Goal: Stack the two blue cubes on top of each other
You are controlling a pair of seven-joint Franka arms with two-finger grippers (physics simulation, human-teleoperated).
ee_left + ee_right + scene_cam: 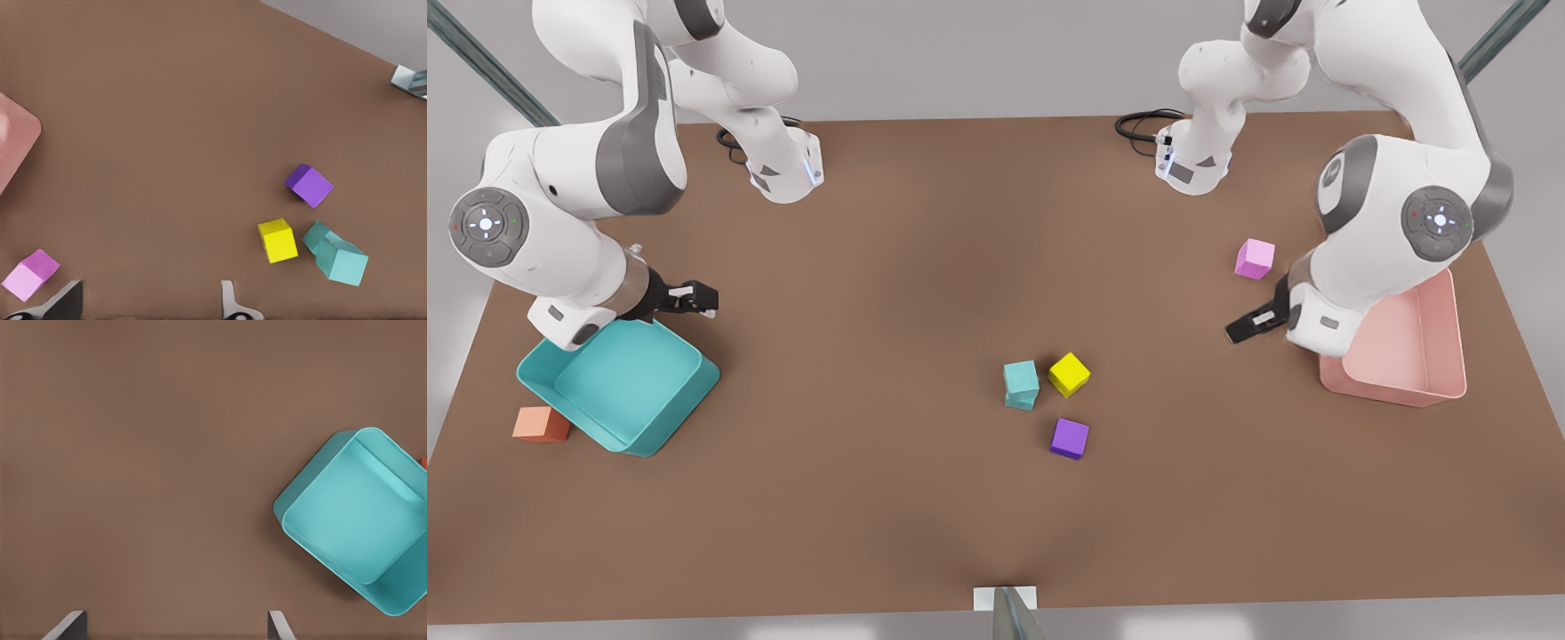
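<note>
Teal on teal: the two blue cubes (1021, 384) sit stacked mid-counter, beside the yellow cube (1069, 373), purple cube (1069, 438) nearby. Left hand (1249, 324) hangs open and empty beside the pink tray (1436, 378); right hand (694, 298) open and empty above the teal tray (680, 404).

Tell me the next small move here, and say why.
Probably nothing beyond holding off. The upper blue cube sits on the lower blue cube, slightly twisted, so the stack looks done. The left tool is open by the pink tray, and the right tool is open over the teal tray. I'd hold both clear of the stack.
</note>
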